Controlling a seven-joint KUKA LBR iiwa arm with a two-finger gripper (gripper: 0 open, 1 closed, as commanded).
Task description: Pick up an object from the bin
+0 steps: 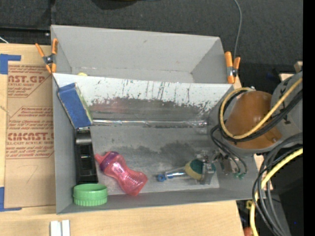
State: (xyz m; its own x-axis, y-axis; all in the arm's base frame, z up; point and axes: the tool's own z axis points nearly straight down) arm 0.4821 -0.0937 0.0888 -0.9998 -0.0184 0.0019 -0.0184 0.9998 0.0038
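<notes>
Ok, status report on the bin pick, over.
Gripper low in the lower-right corner of the bin, at the head of a small blue-handled tool. Hold not confirmed. Pink bottle lies apart, further left.

— What wraps your grey arm (pixel 294 100) at the wrist?
— You'll see a rounded orange-brown cover (pixel 251 119), looped by yellow and black cables (pixel 224 127).
— And the tip?
— Your gripper (pixel 210 168) is dark metal, with thin coloured wires (pixel 237 171).

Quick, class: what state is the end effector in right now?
End effector: cannot be told; it sits beside a small blue-handled, teal-headed object at the grey metal bin's right end.
</notes>
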